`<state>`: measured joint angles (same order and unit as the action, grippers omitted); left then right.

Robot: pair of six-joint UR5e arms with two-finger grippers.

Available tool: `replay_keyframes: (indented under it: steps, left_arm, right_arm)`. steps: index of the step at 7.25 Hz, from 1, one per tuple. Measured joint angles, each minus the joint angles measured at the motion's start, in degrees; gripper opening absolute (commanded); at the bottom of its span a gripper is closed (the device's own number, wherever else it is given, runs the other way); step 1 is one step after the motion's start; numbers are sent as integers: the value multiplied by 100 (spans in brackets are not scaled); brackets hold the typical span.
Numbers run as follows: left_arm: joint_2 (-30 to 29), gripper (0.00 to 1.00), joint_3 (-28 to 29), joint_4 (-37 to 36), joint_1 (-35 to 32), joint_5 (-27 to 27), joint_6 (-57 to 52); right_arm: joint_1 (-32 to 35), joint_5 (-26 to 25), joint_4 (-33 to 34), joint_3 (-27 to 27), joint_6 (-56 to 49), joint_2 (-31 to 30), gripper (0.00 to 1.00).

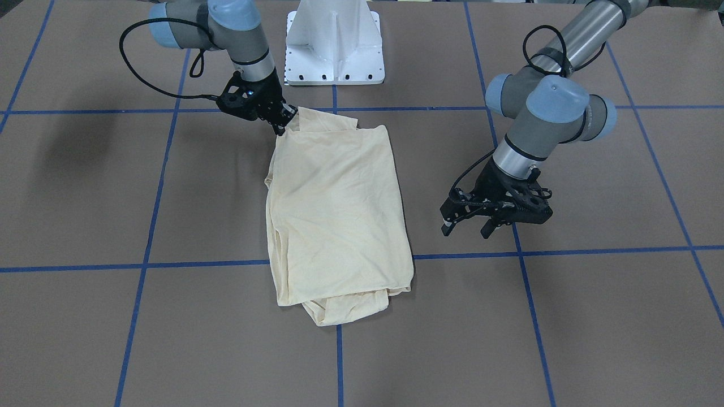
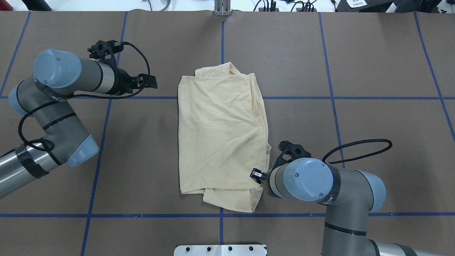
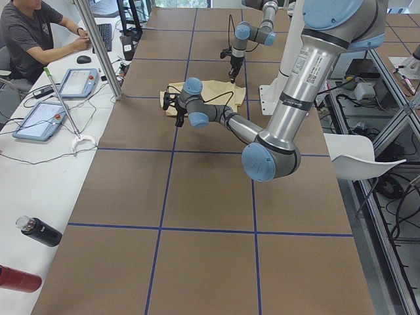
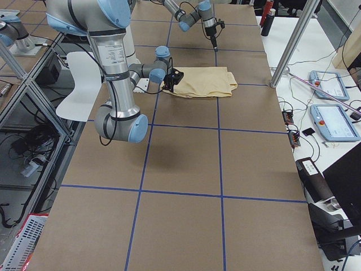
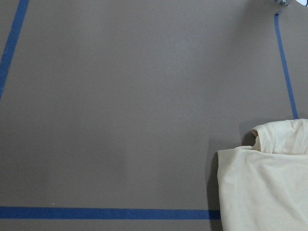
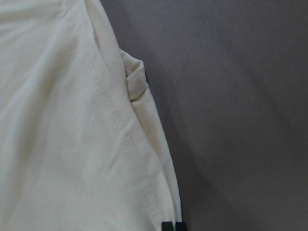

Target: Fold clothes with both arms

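- Where the bench meets the robot, a white pedestal base sits at the near edge, well apart from the cloth. Blue tape lines rule the brown surface into squares.
- Right arm: in the overhead view its wrist overhangs the near right-hand corner of the T-shirt and hides part of that edge.
- Right gripper: fingers drawn narrow, pads together, pinching the shirt's edge at that corner. The right wrist view shows a stitched seam running down to the fingertips.
- T-shirt, position: mid-bench, lying across a tape crossing, its long side running away from the robot.
- T-shirt, condition: pale cream-yellow, folded to a rough oblong. The top layer is plain with shallow creases. Loose folds stick out from under it at both the near and far ends, and stacked edges show along the robot's right side.
- Left gripper: fingers spread wide, holding nothing. It is held above bare bench on the robot's left of the shirt, apart from it, with only brown surface between.
- Far side: a metal post stands at the bench edge. Beyond it is a white side bench with two pendants, a dark bottle and a seated person.
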<state>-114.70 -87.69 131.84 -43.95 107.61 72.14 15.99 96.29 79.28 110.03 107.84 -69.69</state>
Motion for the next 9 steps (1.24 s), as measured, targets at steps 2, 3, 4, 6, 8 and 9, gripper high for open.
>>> replay_keyframes:
  steps: [2,3,4,6,8,9]
  left_arm:
    - [-1,100,0,0,0,-3,2]
    - [-5,100,-1,0,0,-3,2]
    - [-7,100,-2,0,0,-3,5]
    - [-8,100,-2,0,0,-3,6]
    - [-8,100,-8,0,0,-3,5]
    - [-8,100,-12,0,0,-3,3]
  right_arm:
    - [13,81,0,69,0,-50,0]
    - [19,93,0,82,0,-76,0]
    - [27,100,0,85,0,-92,0]
    - [34,108,0,88,0,-110,0]
    - [21,113,-2,79,-6,-111,99]
    - [-27,107,-1,56,-1,-81,100]
